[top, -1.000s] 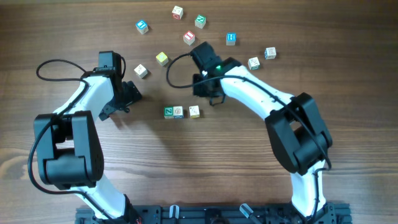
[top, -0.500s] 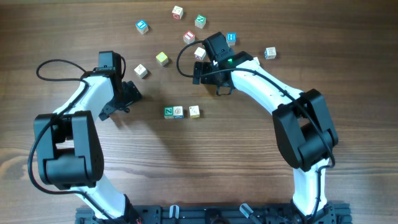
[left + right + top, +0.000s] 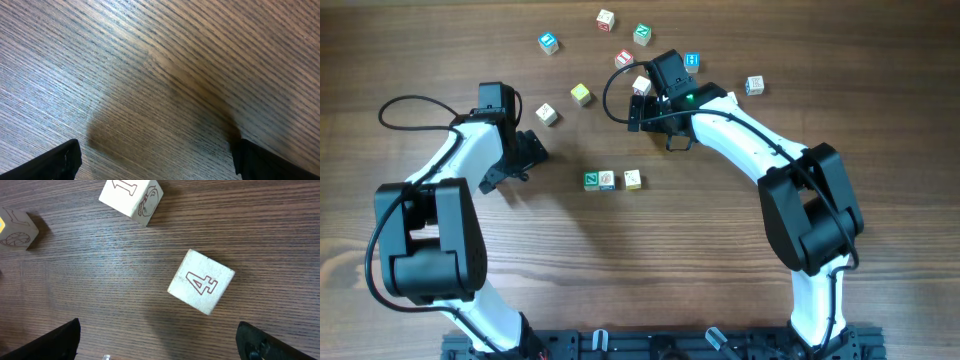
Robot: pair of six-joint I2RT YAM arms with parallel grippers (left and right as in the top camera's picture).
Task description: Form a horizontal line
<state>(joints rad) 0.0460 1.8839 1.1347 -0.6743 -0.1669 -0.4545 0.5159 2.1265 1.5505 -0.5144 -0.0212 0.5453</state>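
Since my right hand (image 3: 160,342) hangs spread above the light, hard wooden cube (image 3: 201,281), I judge pinching opposite flat faces best.

Left tool (image 3: 155,160): dark fingertips (image 3: 60,160) at lower corners, spread wide. Between them, wood-grain worktop (image 3: 150,50), shadow patch.

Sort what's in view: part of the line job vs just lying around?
Job: horizontal line of three cubes, green-faced cube at its left end, 4 cube ahead of the open right gripper.
Lying about: yellow cube, red cube, green cube, blue cube, cream cube; left gripper, open, holding nothing.
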